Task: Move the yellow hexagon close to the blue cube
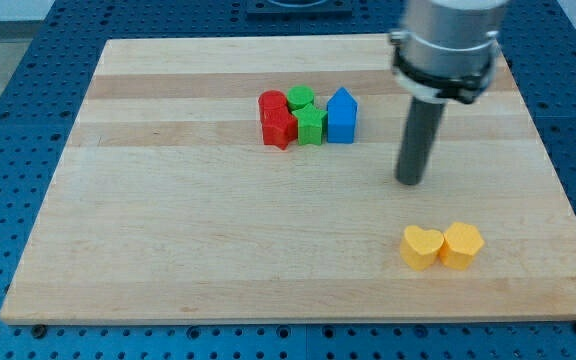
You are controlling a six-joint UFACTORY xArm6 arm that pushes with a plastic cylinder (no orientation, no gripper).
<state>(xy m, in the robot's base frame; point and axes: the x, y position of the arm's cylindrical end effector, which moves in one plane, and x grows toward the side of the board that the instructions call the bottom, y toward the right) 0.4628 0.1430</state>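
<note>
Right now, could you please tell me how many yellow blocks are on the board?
2: the yellow heart and the yellow hexagon, touching side by side at the view's bottom right. None seem hidden.

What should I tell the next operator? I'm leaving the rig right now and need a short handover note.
My tip rests on the board, touching no block, above the yellow pair and to the right of the cluster.
The yellow hexagon sits near the view's bottom right, against a yellow heart on its left.
The blue cube is at the right end of a cluster near the view's top, beside two green blocks and two red blocks.
Done: nothing visible yet; the hexagon is far from the blue cube.
Left: push the hexagon up and left to it.
</note>
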